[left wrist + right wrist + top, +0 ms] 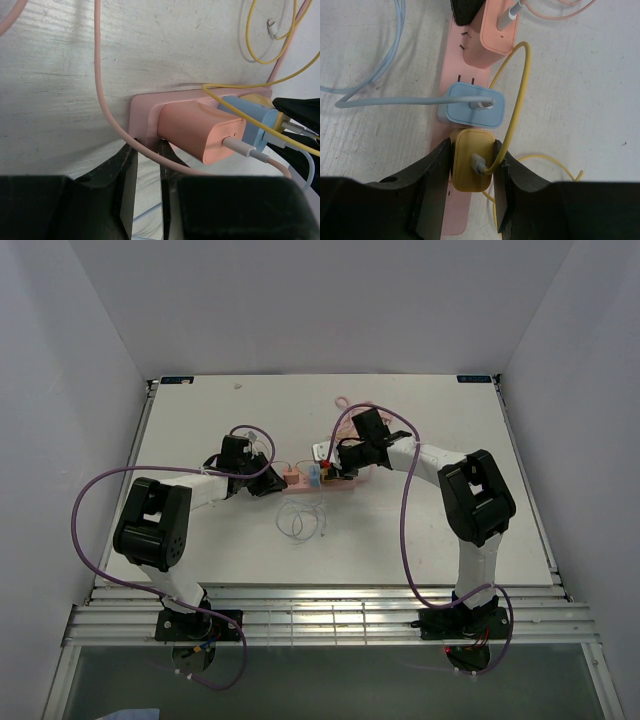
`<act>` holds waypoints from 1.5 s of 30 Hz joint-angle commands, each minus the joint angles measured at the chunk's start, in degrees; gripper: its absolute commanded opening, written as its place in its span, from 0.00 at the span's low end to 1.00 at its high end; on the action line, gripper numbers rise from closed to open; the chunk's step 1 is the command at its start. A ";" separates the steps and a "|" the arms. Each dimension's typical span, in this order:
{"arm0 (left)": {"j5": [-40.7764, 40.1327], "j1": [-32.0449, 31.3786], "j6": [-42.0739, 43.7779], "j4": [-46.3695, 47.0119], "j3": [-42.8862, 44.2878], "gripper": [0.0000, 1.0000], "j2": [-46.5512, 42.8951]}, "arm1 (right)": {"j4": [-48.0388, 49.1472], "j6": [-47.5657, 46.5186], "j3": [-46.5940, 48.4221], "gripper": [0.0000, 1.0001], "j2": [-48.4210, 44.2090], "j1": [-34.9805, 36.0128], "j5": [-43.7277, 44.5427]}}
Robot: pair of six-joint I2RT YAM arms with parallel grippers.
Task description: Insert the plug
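task's thing: yellow charger (465,155), lower middle of the right wrist view, on the pink power strip (456,62), just below the blue charger (465,112).
its look: a block of smooth matte yellow plastic with rounded corners; a grey connector enters its face, and a glossy yellow cable (517,95) loops up and to the right from it.
right gripper (471,147): clenched on the yellow charger, one black finger flat against each side.
left gripper (146,150): fingers set narrow, just short of the strip's end at lower centre of the left wrist view; a pink cable (97,75) crosses the gap.
strip: long flat slab, pale pink and smooth, with paired slots showing.
neighbours: blue charger squarish and soft-edged; pink charger (495,35) taller and boxy, near the top edge.
table (580,100): white, scuffed, faintly grained.
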 commanded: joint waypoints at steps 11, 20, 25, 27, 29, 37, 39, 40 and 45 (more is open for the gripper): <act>-5.38 -4.31 -0.45 3.30 0.03 0.34 3.90 | -19.55 2.24 1.64 0.50 5.00 -2.20 9.92; -5.99 -4.31 -0.63 3.48 -0.41 0.45 1.17 | -21.22 3.03 4.89 0.66 1.84 -1.85 3.94; -6.08 -4.31 -0.36 2.95 -0.15 0.64 -1.90 | -22.80 4.08 6.30 0.86 -1.41 -1.76 2.80; -6.52 -4.31 -0.36 1.90 -0.15 0.68 -4.18 | -22.63 4.70 6.30 0.90 -2.90 -1.76 2.44; -7.40 -4.31 -0.28 -0.11 -0.32 0.75 -7.16 | -21.93 6.19 6.21 0.90 -5.54 -1.76 2.09; -15.21 -4.40 -0.36 -13.01 -0.24 0.96 -21.05 | -11.92 17.34 4.63 0.90 -16.87 -1.76 7.09; -18.45 -4.40 -0.71 -16.46 0.38 0.98 -25.69 | -6.39 23.57 3.32 0.90 -21.33 -1.76 9.02; -19.43 -4.40 -1.24 -19.87 1.16 0.98 -27.38 | -5.15 25.42 2.97 0.90 -23.02 -1.76 10.86; -31.20 -4.14 -6.07 -33.15 6.00 0.98 -36.87 | 11.18 50.76 -6.07 0.90 -39.51 -1.76 27.19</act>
